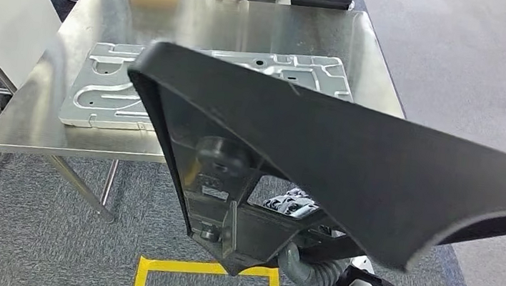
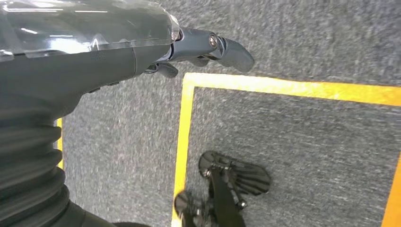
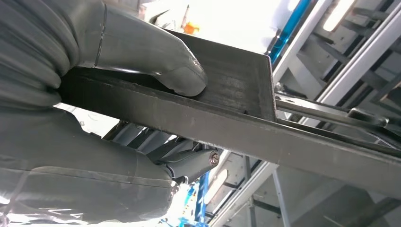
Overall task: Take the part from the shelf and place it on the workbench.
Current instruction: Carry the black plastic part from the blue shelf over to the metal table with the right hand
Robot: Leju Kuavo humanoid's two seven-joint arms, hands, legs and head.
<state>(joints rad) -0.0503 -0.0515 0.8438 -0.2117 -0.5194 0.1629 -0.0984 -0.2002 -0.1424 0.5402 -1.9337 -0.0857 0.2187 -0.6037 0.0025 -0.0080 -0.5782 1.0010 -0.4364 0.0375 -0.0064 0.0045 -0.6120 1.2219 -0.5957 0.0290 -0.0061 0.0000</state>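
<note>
Right robot hand [image 3: 94, 118] grips black part [image 1: 349, 154] | left robot hand [image 2: 189, 52] empty, fingers loosely extended

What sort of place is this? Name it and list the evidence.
Probably a workshop or robot test area: a stainless steel workbench carrying a stamped sheet-metal panel, yellow tape marking a square on grey carpet, and metal ceiling beams past the right hand.

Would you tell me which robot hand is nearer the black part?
Right. The right robot hand grips the black part; the left robot hand hangs over the carpet.
</note>
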